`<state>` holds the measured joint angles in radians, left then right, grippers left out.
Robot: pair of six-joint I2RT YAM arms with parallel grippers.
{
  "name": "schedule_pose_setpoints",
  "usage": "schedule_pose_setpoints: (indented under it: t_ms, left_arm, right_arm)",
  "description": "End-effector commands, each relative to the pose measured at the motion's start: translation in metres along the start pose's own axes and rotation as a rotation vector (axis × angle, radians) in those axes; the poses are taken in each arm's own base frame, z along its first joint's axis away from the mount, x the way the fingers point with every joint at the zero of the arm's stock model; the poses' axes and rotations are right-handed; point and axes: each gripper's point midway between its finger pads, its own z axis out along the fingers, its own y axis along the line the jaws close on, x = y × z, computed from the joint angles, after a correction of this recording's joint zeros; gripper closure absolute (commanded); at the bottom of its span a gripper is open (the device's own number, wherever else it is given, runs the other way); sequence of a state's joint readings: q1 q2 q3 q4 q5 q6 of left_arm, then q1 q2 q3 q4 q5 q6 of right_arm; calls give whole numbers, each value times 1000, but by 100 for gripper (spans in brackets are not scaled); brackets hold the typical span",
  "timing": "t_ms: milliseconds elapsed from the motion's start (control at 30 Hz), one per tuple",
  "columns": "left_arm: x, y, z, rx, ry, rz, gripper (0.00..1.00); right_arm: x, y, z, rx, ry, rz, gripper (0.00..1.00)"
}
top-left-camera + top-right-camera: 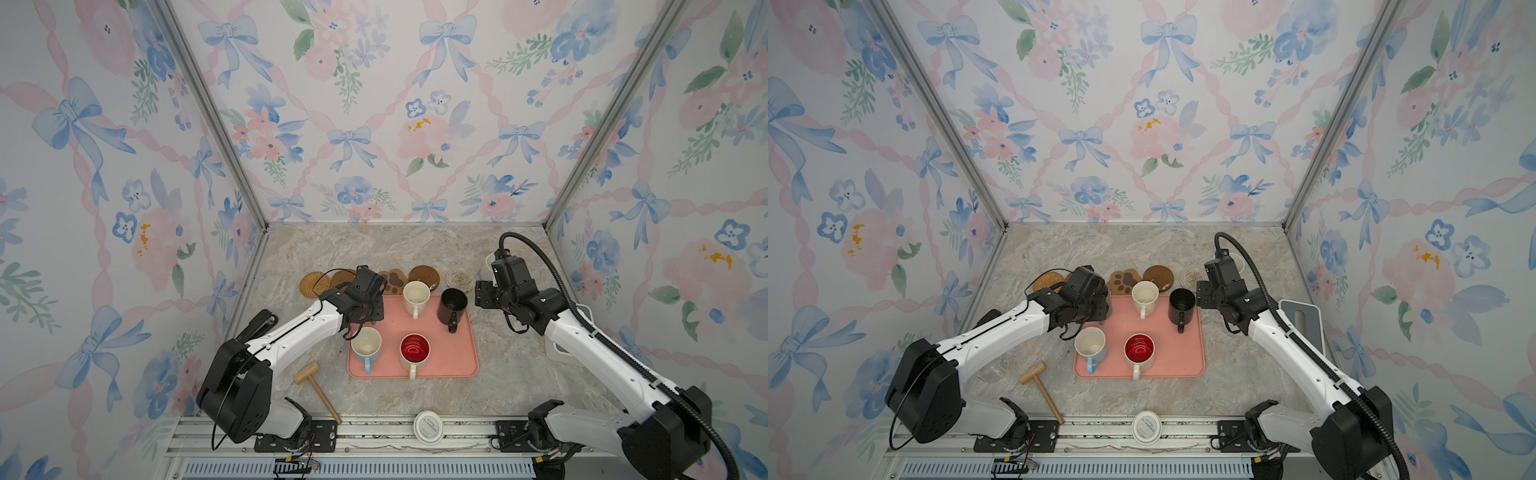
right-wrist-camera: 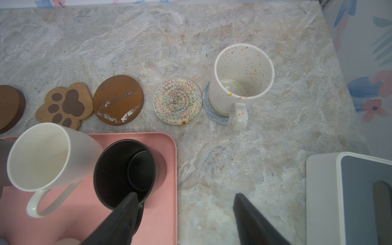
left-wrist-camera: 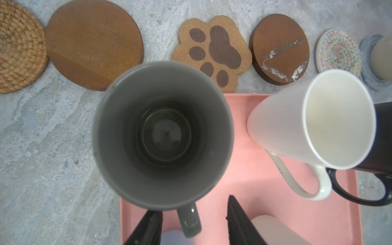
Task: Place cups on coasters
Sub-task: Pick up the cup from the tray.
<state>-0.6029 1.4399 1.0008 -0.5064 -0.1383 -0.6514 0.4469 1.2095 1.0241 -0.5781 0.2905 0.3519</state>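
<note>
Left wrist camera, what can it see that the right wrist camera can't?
Only the left wrist view: the rattan coaster, the inside of the grey mug, and the left gripper, open around that mug's handle. Only the right wrist view: the whole speckled mug, spots and handle, a white-and-grey object, and the open right gripper. Both: the pink tray, cream-white mug, black mug, paw coaster, scratched wooden round and cream woven coaster.

No text can be read anywhere, white round lid [image 1: 428, 427] at the near edge of the table in both top views bears lines of dark print too small to make out, cream-white mug [image 3: 307, 118] handle shows faint tiny marks, illegible
</note>
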Motion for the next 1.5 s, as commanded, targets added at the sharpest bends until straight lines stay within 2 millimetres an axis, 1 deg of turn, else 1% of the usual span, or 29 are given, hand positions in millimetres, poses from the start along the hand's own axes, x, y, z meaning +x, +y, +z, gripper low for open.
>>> schedule_pose_setpoints:
  t_ms: [0, 333, 500, 667, 833, 1000, 1167, 1233, 1467]
  left_arm:
    - [-3, -1, 4, -26, 12, 0, 55]
    - [-4, 2, 22, -75, 34, 0, 61]
    - [-2, 7, 27, -92, 49, -1, 63]
    - [-1, 14, 27, -115, 49, -5, 65]
    - [-1, 22, 26, -129, 45, -14, 69]
    - [0, 29, 26, -142, 46, -21, 70]
    - [0, 31, 28, -150, 49, -18, 71]
    - [-1, 30, 29, -151, 51, -14, 73]
    - [-2, 31, 34, -165, 55, -5, 74]
  right_arm:
    - [0, -4, -4, -4, -9, 11, 26]
    - [5, -15, -4, 1, -2, 29, 25]
    - [8, -15, -4, -9, 5, 34, 25]
    - [10, -16, -4, -11, 7, 41, 25]
    - [12, -15, -3, -15, 15, 40, 25]
    - [13, -14, -2, -20, 18, 43, 25]
    - [13, -14, -2, -20, 19, 44, 25]
    - [14, -13, -2, -24, 22, 45, 25]
    - [16, -13, -1, -27, 28, 44, 25]
